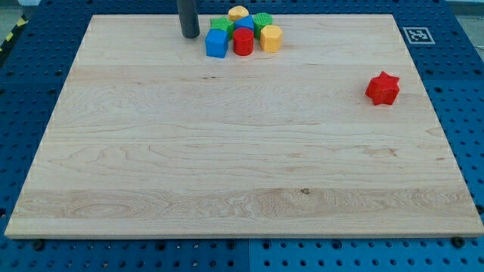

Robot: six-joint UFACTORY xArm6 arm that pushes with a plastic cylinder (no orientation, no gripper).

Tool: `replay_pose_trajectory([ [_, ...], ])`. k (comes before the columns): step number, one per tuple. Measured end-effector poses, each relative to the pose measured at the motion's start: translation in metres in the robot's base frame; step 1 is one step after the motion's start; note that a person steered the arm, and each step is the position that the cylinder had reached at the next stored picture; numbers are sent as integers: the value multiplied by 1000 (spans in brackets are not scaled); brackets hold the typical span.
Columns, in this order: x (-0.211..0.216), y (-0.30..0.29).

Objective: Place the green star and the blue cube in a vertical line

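Observation:
The blue cube (216, 44) sits at the view's top centre, at the left front of a tight cluster of blocks. A green block (221, 26), seemingly the star, lies just behind it and is partly hidden by it. My tip (190, 36) rests on the board just left of the blue cube, with a small gap between them. The rod rises out of the view's top edge.
The cluster also holds a red cylinder (243, 42), a yellow hexagon-like block (271, 38), a second green block (262, 21), a second blue block (244, 24) and a yellow block (238, 13). A red star (383, 88) lies alone at the view's right. The wooden board (227, 166) has a marker tag (417, 35) at its top right.

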State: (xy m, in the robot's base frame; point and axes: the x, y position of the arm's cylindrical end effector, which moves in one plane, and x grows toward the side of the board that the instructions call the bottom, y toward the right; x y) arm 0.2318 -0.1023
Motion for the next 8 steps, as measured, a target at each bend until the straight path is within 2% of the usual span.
replay_pose_trajectory([
  [1, -37, -4],
  [2, -23, 22],
  [3, 13, 50],
  [7, 98, 27],
  [8, 98, 27],
])
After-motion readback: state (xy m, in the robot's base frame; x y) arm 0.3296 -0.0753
